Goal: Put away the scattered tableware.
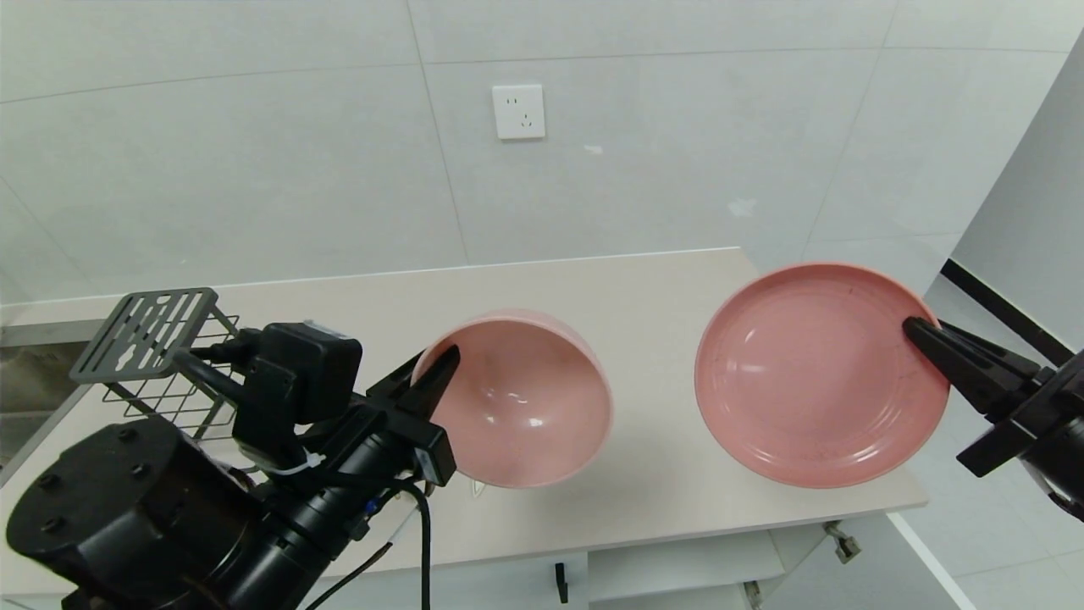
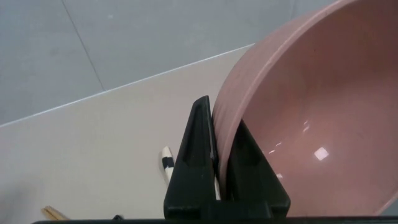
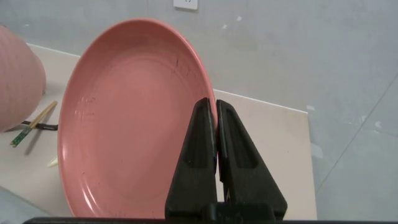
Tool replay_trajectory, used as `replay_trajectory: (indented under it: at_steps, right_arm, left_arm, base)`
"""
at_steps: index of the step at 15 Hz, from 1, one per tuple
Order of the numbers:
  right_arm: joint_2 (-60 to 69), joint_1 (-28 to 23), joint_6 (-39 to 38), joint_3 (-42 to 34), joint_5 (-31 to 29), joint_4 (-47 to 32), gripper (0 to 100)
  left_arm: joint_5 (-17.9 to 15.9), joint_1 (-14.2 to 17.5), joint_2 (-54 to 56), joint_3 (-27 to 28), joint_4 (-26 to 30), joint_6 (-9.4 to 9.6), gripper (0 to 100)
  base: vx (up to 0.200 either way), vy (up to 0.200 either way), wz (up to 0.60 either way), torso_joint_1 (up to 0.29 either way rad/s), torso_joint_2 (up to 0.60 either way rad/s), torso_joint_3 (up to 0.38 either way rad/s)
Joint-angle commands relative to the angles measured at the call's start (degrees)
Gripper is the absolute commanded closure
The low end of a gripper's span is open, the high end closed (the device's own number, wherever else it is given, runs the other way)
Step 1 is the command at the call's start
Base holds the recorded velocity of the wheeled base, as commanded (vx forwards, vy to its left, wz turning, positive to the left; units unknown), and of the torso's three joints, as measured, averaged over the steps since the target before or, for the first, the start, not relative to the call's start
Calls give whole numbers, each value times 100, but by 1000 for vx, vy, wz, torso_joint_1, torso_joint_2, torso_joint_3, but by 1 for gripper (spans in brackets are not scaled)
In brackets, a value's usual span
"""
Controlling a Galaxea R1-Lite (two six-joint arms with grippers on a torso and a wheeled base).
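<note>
White wall socket (image 1: 518, 111) on grey tiled wall (image 1: 254, 169) above beige countertop (image 1: 644, 288).

left gripper (image 2: 219, 121) pinching pink bowl (image 2: 311, 106) rim (bowl's tipped up) | white black-banded stick (image 2: 166, 162) lying on beige table (image 2: 93, 155) underneath

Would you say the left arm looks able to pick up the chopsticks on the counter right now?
Probably not: its end effector is shut on the rim of the pink bowl, which hangs over the chopsticks.

Beige counter (image 1: 644, 288); wire rack (image 1: 152, 339), chopsticks (image 3: 34, 123) on it
</note>
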State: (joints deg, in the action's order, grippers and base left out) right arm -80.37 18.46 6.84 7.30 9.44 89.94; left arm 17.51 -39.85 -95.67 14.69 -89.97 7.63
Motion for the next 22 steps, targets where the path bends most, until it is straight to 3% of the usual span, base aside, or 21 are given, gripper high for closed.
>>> replay_trajectory:
  at_steps: [1,4,7,11,22]
  right_arm:
    - [83,-9,2,-53,-3,6,100]
    - [162,0,2,-133,-3,6,100]
    - [162,0,2,-150,6,6,100]
    - [189,0,-7,-150,6,6,100]
    - [171,0,-16,-177,6,6,100]
  left_arm:
    - [7,-75,84,-19,-3,2,100]
    - [-2,-75,233,-19,-3,2,100]
    - [-10,-75,374,-10,-3,-7,100]
    - [-10,-75,347,-72,-3,2,100]
    - [-10,-75,330,-151,-3,-7,100]
  base:
    - [-200,0,0,2,2,2]
    - [-200,0,0,9,7,-4]
    - [0,0,0,0,0,0]
    - [0,0,-600,0,-3,4]
    - [0,0,0,0,0,0]
